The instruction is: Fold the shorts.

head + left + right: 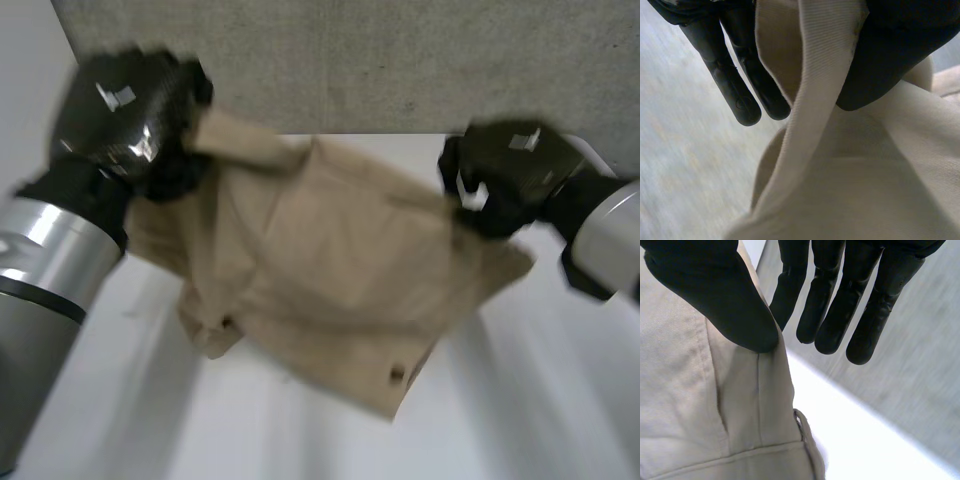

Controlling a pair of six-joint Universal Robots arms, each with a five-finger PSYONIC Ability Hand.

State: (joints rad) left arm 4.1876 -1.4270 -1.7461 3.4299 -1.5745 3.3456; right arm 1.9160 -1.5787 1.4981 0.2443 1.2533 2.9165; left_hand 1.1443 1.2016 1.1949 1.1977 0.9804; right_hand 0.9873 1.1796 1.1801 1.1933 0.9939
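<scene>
We find the shorts (330, 260), of plain beige cloth, held up over the white worktop (540, 400) between the two arms. They hang spread out in a slack sheet, highest at the two gripped places and sagging towards a low corner at the near side. A small dark spot (397, 375) sits near that corner. We cannot tell whether the lowest cloth touches the worktop or hangs clear of it.

The left robot hand (125, 110) grips the shorts at their upper left corner. In the left wrist view a narrow band of the cloth edge runs up between the thumb (890, 55) and the straight fingers (742, 97). The thumb presses on the band from one side, and the rest of the cloth falls away below the palm in broad folds. We record this hand as pinching the shorts.

The right robot hand (505, 175) grips the upper right edge of the shorts. In the right wrist view its thumb lies flat on the cloth just above a stitched seam (757, 390), and its fingers reach straight down beside the cloth edge. We record this hand also as pinching the shorts.

The two hands are well apart, with the whole width of the cloth between them. Beyond the far edge of the worktop lies a grey speckled wall (400, 60).
</scene>
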